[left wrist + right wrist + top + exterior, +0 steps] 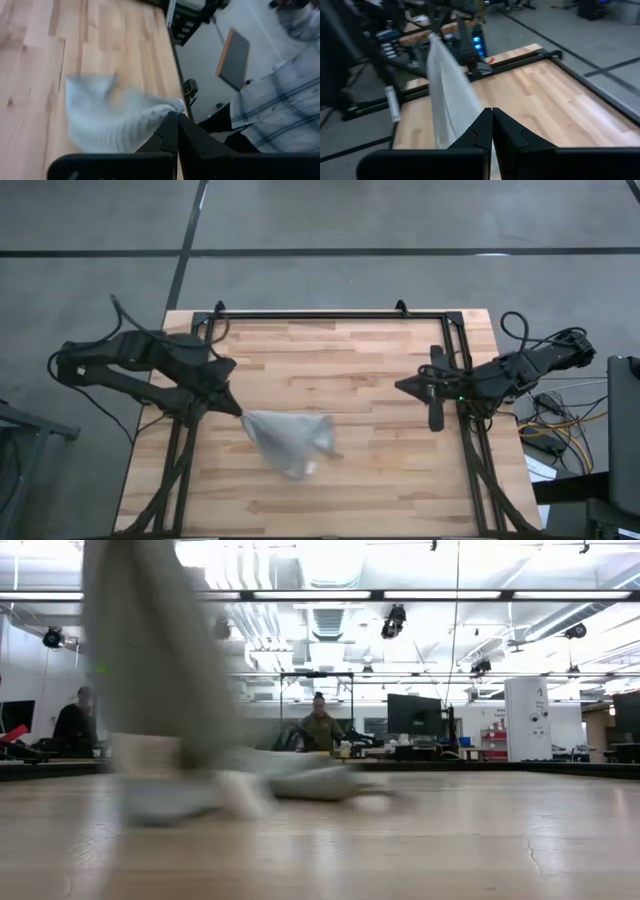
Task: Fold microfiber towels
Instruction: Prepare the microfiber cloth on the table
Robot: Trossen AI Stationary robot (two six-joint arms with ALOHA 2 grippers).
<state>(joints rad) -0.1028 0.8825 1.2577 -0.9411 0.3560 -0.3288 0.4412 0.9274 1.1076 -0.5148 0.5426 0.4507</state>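
The towel (288,442) is blurred in every view but the right wrist one, so its folds, edges and tag cannot be made out in those views. In the low view it is a grey smear (160,670) cut off by the picture's top edge, and the arm above it is out of frame. In the left wrist view the left tool (176,125) covers the towel's pinched corner, and a person's striped sleeve (280,110) runs off the picture's edge. In the right wrist view the right tool (491,120) hides the towel's lower part. In the high view the desk's (380,370) near edge is cropped. People behind the desk are small but can be told apart.
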